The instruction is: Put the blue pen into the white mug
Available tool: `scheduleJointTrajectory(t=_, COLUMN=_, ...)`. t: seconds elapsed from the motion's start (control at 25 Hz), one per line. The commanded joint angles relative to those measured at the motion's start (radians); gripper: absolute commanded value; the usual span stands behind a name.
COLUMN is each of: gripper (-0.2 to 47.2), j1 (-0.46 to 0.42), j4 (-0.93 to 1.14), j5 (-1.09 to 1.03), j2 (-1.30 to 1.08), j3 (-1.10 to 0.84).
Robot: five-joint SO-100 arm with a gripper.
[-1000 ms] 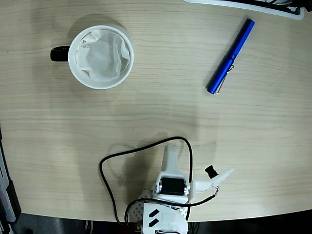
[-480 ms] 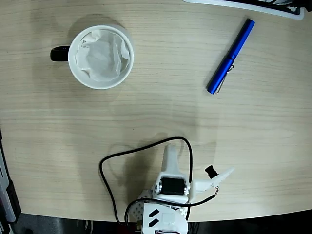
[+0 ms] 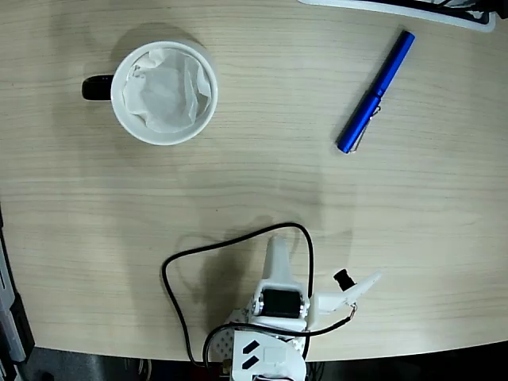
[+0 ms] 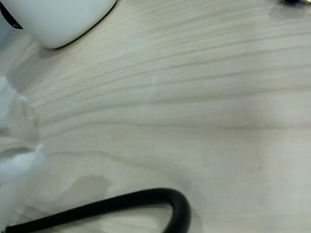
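Observation:
In the fixed view the blue pen lies diagonally on the wooden table at the upper right, its silver clip near the lower end. The white mug stands upright at the upper left, black handle pointing left, crumpled white paper inside. My gripper sits folded at the bottom centre, far from both, its jaws together as one narrow white wedge holding nothing. The wrist view shows the mug at the top left, a sliver of the pen at the top right, and a blurred white finger at the left edge.
A black cable loops around the arm's base on the table and crosses the bottom of the wrist view as the same cable. A white-edged object lies along the top right border. The table's front edge runs beside the arm's base.

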Motion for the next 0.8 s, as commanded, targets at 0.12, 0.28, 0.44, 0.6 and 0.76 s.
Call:
scheduleJointTrajectory(t=0.12, gripper=0.0, j1=0.008, j4=0.017, j5=0.011, j2=0.067, j3=-0.041)
scheduleJointTrajectory(t=0.28, gripper=0.0, j1=0.011, j4=0.015, j5=0.009, j2=0.067, j3=-0.041)
scheduleJointTrajectory(t=0.44, gripper=0.0, j1=0.014, j4=0.012, j5=0.009, j2=0.06, j3=-0.044)
scheduleJointTrajectory(t=0.6, gripper=0.0, j1=0.023, j4=-0.002, j5=0.009, j2=0.032, j3=-0.052)
scheduleJointTrajectory(t=0.76, gripper=0.0, j1=0.04, j4=-0.009, j5=0.009, j2=0.015, j3=-0.064)
